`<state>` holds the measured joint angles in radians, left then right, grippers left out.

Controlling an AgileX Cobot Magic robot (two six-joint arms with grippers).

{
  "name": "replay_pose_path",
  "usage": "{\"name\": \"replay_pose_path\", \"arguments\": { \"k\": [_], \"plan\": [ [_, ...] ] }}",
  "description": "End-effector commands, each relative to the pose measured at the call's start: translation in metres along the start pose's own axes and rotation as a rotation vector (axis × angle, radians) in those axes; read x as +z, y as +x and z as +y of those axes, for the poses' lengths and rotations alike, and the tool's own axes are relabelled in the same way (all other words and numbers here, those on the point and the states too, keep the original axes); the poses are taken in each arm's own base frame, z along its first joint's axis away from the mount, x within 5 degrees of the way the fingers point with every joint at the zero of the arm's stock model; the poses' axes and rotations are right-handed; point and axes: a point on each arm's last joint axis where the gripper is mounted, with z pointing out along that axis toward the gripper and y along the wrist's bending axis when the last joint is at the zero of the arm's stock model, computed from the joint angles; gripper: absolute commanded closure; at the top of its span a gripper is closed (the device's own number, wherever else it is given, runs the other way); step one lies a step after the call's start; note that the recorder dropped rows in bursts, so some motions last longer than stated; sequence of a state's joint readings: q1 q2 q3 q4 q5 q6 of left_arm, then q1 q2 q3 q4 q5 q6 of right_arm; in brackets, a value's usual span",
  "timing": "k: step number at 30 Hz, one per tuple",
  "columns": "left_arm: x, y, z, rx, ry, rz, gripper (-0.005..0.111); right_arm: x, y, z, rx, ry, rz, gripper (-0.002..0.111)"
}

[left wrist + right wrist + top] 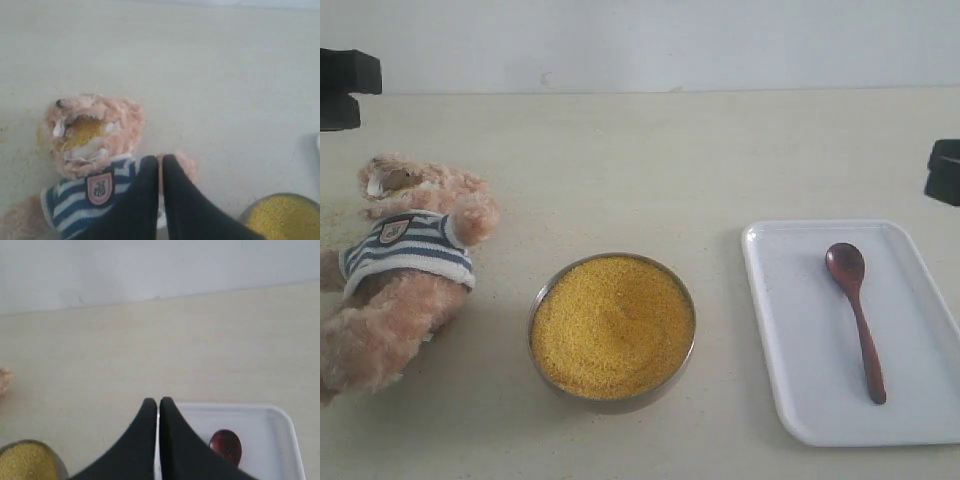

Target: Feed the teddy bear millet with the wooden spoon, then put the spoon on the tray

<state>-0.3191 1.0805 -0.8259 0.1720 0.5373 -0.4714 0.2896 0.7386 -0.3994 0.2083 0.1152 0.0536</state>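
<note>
The teddy bear lies on its back at the left of the table, with yellow grains on its muzzle. The millet fills a round metal bowl at the centre front. On the white tray at the right lies the wooden spoon, its oval bowl pointing away. My left gripper hangs shut and empty above the bear's striped shirt. My right gripper is shut and empty above the tray's edge, the spoon's bowl beside it.
A pale wall runs along the table's far edge. Scattered grains lie on the table around the bear's head. Black arm parts show at the upper left and at the right edge.
</note>
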Motion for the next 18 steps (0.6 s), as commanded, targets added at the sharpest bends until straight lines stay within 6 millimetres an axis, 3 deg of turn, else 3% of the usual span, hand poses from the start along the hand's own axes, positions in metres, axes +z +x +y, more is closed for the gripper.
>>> {"name": "replay_pose_path", "arguments": {
  "k": [1, 6, 13, 18],
  "plan": [
    [-0.023, 0.007, 0.002, -0.034, 0.071, -0.144, 0.103, -0.020, -0.001, 0.000, 0.031, -0.025, -0.104, 0.107],
    [-0.041, 0.004, 0.004, -0.030, 0.092, -0.214, 0.103, -0.028, -0.004, 0.001, 0.030, -0.037, -0.145, 0.107],
    [-0.043, 0.005, 0.002, -0.025, 0.102, -0.219, 0.103, -0.028, -0.004, 0.001, 0.030, -0.037, -0.145, 0.107],
    [-0.058, 0.004, 0.005, 0.018, 0.102, -0.279, 0.103, -0.028, -0.004, 0.001, 0.030, -0.037, -0.145, 0.107]
  ]
}}
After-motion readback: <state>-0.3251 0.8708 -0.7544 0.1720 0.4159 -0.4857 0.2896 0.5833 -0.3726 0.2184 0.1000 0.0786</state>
